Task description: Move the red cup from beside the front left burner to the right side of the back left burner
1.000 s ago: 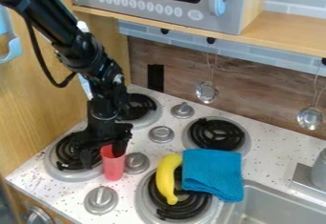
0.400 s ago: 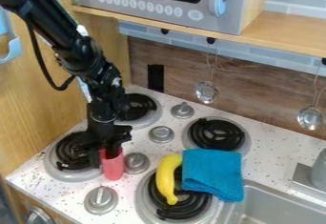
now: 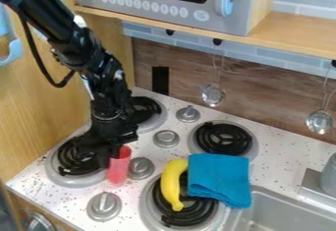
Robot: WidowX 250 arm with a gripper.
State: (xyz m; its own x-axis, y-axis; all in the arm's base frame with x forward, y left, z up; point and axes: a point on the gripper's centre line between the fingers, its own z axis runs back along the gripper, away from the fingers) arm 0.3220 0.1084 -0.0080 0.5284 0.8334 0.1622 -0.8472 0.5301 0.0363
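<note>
The black gripper (image 3: pixel 110 154) points down over the left front of the stove, shut on the left part of the rim of a red cup (image 3: pixel 119 167). The cup leans slightly, its top toward the right, between the left burner (image 3: pixel 64 177) and a grey knob (image 3: pixel 141 168). Its base is close to the white stovetop; whether it touches cannot be told. A yellow banana (image 3: pixel 171 185) lies across the front burner, beside a folded blue cloth (image 3: pixel 219 178).
Other knobs (image 3: pixel 103 206) stand up from the stovetop, with two more burners (image 3: pixel 224 139) behind. The sink (image 3: pixel 279 210) is at the lower right. A microwave (image 3: pixel 164 4) sits on the shelf above, and metal utensils (image 3: pixel 213 95) hang below it.
The gripper has come down to the cup and its fingers have drawn together on the rim. The cup, upright before, now tilts slightly and has shifted a little up in the view.
</note>
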